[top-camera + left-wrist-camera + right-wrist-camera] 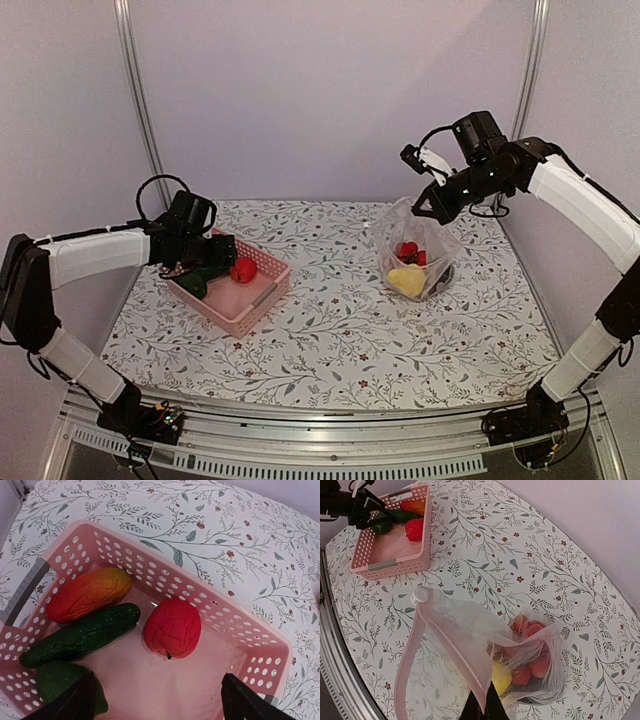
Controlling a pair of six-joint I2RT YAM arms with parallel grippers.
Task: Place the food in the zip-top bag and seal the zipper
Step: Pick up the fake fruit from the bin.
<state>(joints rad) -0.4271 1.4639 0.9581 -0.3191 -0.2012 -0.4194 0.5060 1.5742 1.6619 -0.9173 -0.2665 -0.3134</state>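
Observation:
The clear zip-top bag (420, 255) stands at the right of the table, and my right gripper (484, 705) is shut on its mouth edge, holding it up. The pinkish zipper (410, 650) hangs open in a long loop. Inside the bag lie red balls (530, 630) and a yellow piece (501, 677). My left gripper (159, 680) is open high above the floor of the pink basket (165, 555), with nothing between its fingers. Just ahead of it lies a red fruit (172, 627). A green cucumber (80, 637), an orange-red piece (87, 594) and a green piece (57, 680) lie to its left.
The pink basket (250, 300) sits at the left of the flowered tabletop, the bag about a basket's length to its right. Grey walls and two metal posts close in the back and sides.

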